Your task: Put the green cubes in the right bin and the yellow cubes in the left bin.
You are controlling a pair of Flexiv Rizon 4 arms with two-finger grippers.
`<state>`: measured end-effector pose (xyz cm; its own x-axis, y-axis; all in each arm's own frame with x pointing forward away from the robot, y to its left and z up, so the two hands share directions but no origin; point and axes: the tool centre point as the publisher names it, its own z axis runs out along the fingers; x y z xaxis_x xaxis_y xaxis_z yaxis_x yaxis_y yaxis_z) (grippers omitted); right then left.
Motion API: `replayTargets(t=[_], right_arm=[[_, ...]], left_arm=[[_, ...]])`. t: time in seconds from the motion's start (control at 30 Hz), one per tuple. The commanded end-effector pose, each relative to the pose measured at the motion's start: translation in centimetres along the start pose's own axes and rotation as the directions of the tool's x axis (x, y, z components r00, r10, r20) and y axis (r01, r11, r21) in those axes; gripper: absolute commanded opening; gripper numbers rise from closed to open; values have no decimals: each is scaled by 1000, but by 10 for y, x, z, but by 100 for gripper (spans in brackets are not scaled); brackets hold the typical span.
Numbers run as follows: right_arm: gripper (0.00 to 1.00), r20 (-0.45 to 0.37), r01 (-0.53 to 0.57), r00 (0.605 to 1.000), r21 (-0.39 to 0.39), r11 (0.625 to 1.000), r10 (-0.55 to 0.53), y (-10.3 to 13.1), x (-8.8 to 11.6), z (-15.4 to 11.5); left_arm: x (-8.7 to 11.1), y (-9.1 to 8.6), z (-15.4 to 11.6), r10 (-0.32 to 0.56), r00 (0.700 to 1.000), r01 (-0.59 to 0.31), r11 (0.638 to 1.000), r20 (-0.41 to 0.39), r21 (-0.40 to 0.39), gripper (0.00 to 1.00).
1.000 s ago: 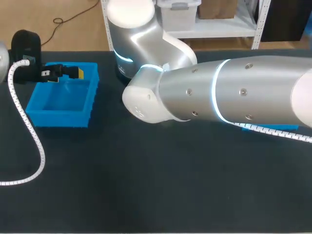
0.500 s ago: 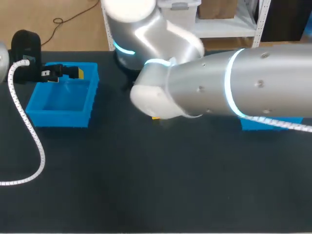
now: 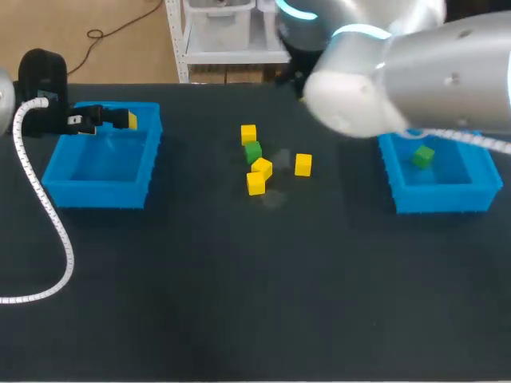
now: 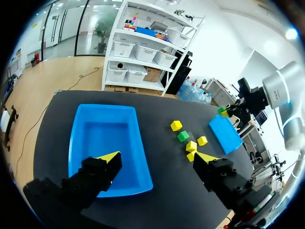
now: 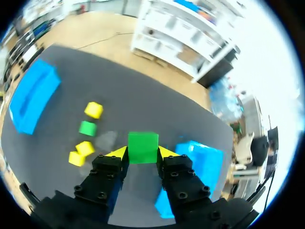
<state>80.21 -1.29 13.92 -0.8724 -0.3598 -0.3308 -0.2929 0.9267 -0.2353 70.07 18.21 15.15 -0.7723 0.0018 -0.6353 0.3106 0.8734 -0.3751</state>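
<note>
Right fingers (image 5: pixel 113 163) pinching green cube (image 5: pixel 143 148), left fingers (image 4: pixel 101 168) — spread wide

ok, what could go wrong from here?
1. The right gripper holds a green cube, but the right bin lies off to one side of it; releasing now may miss.
2. The loose green cube sits close between yellow cubes; a grab there may knock them or catch one.

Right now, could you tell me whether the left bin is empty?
Empty: in the left wrist view, the left bin shows only bare blue floor.
</note>
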Motion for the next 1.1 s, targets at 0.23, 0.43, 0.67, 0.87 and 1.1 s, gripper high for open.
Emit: replayTargets(t=[0.23,0.43,0.67,0.87,1.1], right_arm=[[0,109,-219,972,95,971,209,-111,68,24],[0,29,-327,944,170,930,327,-150,107,49],[100,-21,-338,938,169,926,347,-144,122,60],[100,-7,-314,948,150,937,319,-131,110,56],[100,62,-207,977,38,978,205,-68,59,46]], left_arm=[[1,2,0,2,1000,-2,1000,6,11,100],[1,2,0,2,1000,-2,1000,6,11,100],[1,2,0,2,1000,-2,1000,6,11,100],[1,2,0,2,1000,-2,1000,6,11,100],[1,2,0,2,1000,-2,1000,6,11,100]])
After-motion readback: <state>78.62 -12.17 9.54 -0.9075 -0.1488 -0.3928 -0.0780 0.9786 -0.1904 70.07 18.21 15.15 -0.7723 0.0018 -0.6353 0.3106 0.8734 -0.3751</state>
